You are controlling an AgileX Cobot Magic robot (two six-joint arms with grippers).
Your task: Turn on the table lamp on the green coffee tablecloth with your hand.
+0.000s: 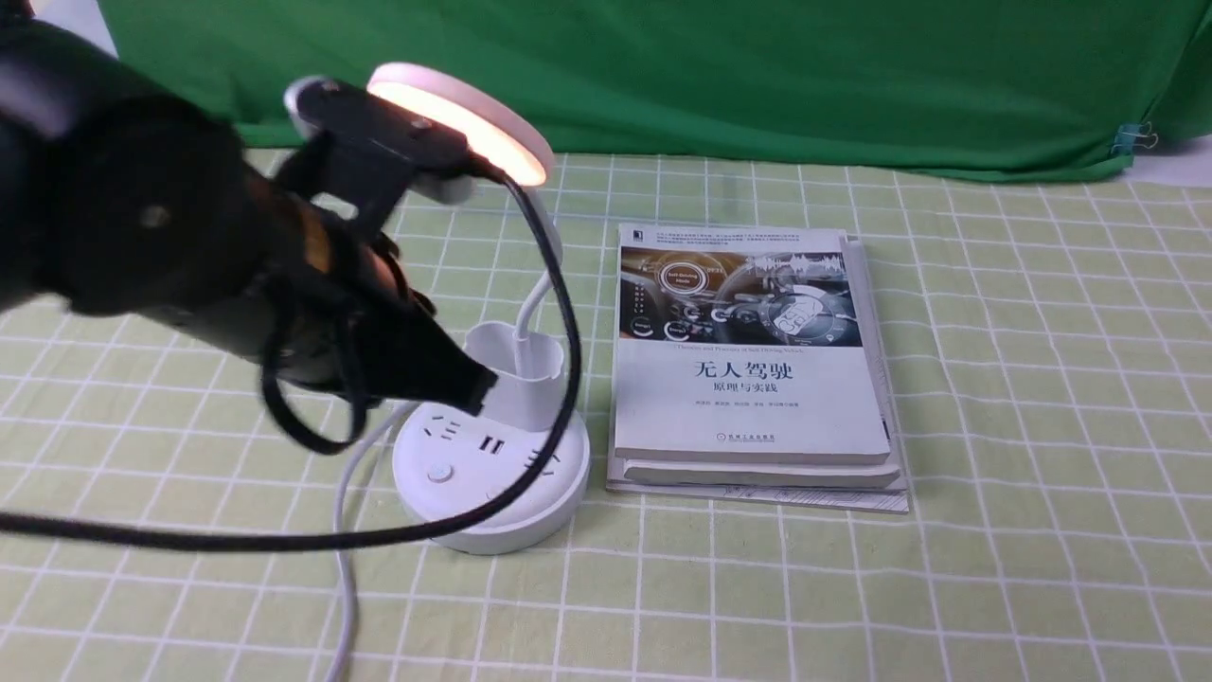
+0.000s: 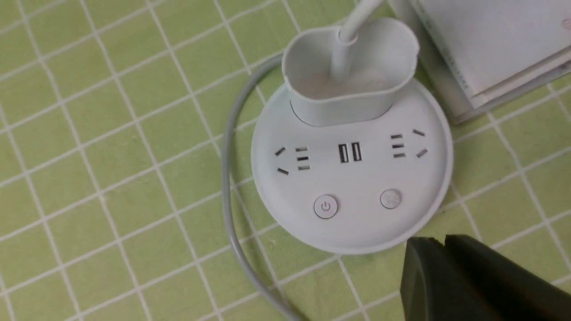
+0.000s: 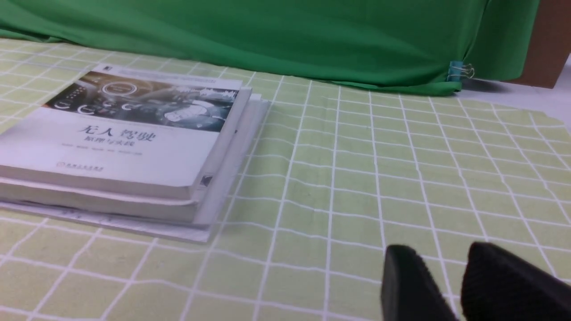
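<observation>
The white table lamp (image 1: 492, 483) stands on the green coffee tablecloth (image 1: 1042, 426), left of centre. Its disc head (image 1: 478, 128) glows warm. The left wrist view shows its round base (image 2: 357, 178) with sockets, a power button (image 2: 325, 206), a second button (image 2: 390, 199) and the cup holder (image 2: 348, 89). My left gripper (image 1: 483, 384) is shut and empty; it hovers over the base beside the cup, and in its own view its tip (image 2: 444, 240) is just off the base rim. My right gripper (image 3: 439, 254) is open and empty, low over bare cloth, and is out of the front view.
A stack of books (image 1: 748, 350) lies right of the lamp, close to its base. The lamp's white cord (image 1: 346, 530) runs forward off the near edge. My arm's black cable (image 1: 559, 313) loops across the lamp. A dark green backdrop (image 1: 663, 76) hangs behind.
</observation>
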